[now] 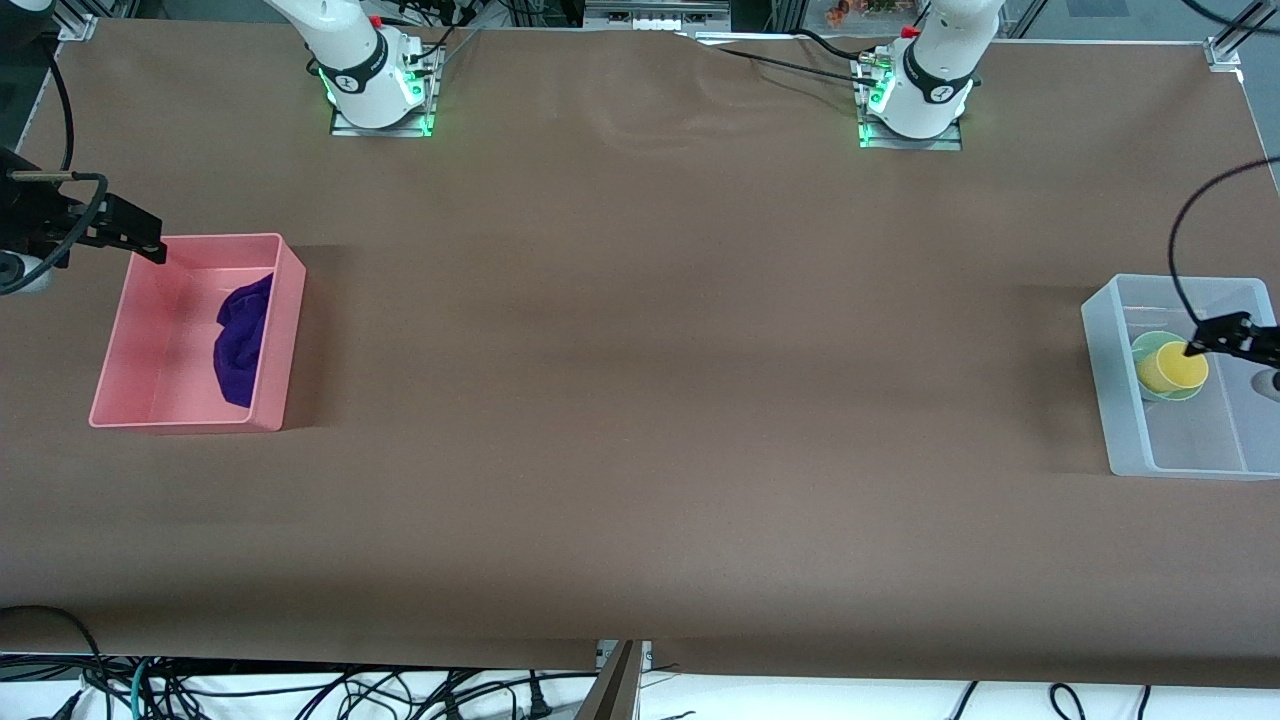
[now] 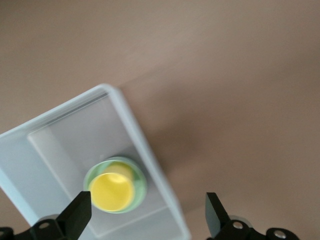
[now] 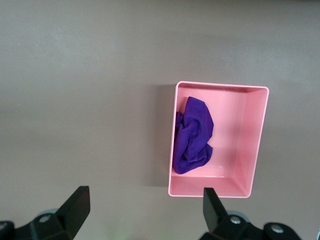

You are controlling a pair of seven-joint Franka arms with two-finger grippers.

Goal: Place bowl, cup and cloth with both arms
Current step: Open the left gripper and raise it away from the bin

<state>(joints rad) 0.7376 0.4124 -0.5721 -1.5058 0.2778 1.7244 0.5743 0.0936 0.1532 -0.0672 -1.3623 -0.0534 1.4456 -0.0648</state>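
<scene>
The yellow cup (image 1: 1172, 368) stands inside the mint-green bowl (image 1: 1148, 345), and both sit in a clear plastic bin (image 1: 1110, 380) at the left arm's end of the table. My left gripper (image 1: 1200, 345) hangs open and empty above the bin, over the cup (image 2: 112, 192) and bowl (image 2: 141, 181). The purple cloth (image 1: 240, 340) lies crumpled in a pink bin (image 1: 283, 330) at the right arm's end. My right gripper (image 1: 150, 248) is open and empty, up over the pink bin's corner. The cloth (image 3: 194, 135) and the pink bin (image 3: 252, 145) also show in the right wrist view.
The brown table (image 1: 640, 330) stretches wide between the two bins. The arm bases (image 1: 375, 90) stand along the edge farthest from the front camera. Cables (image 1: 400, 695) hang below the nearest edge. The clear bin's wall (image 2: 134, 127) lies under the left gripper (image 2: 146, 202).
</scene>
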